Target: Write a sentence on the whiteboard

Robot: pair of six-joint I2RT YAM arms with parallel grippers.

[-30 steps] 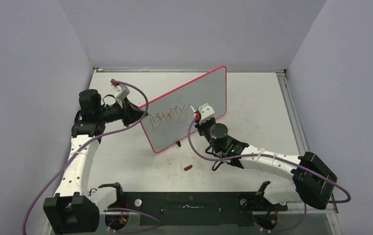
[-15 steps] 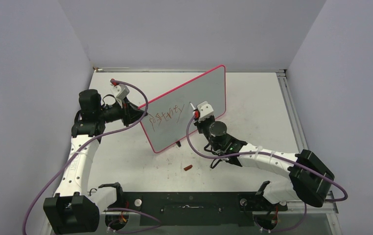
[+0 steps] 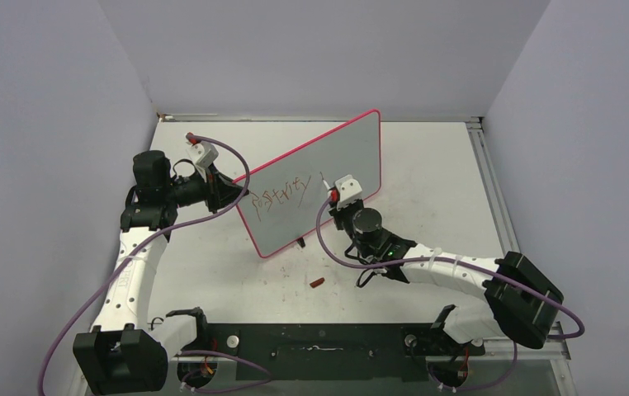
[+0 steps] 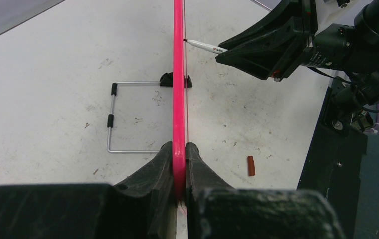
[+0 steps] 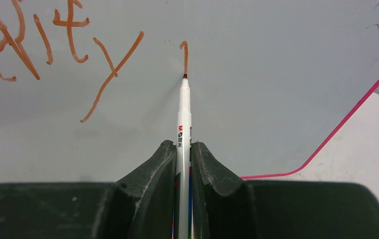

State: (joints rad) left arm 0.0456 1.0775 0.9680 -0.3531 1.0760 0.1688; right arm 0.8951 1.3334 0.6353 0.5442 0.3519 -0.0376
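Small red-brown cap (image 4: 250,165) lay on white tabletop (image 4: 53,74). L gripper (image 4: 179,149) jaws clenched pink-rimmed grey whiteboard (image 3: 328,165). R gripper (image 5: 183,147) jaws gripped white marker (image 5: 183,114), tip ending a short stroke (image 5: 185,57) beside dark-red sentence (image 3: 280,195), new vs 0.5 s earlier.

Small red cap (image 3: 317,283) on scuffed white tabletop (image 3: 435,181), black plate (image 3: 319,340) along near edge

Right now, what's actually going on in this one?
The left gripper is shut on the red-pink rim of the large pale grey whiteboard, bracing it where it stands on the white table. The right gripper is shut on a white marker pen, whose tip touches the board at the end of a short stroke, right of a dark-red handwritten word. The sentence looks unfinished. A small red cap-like piece lies on the table nearby.
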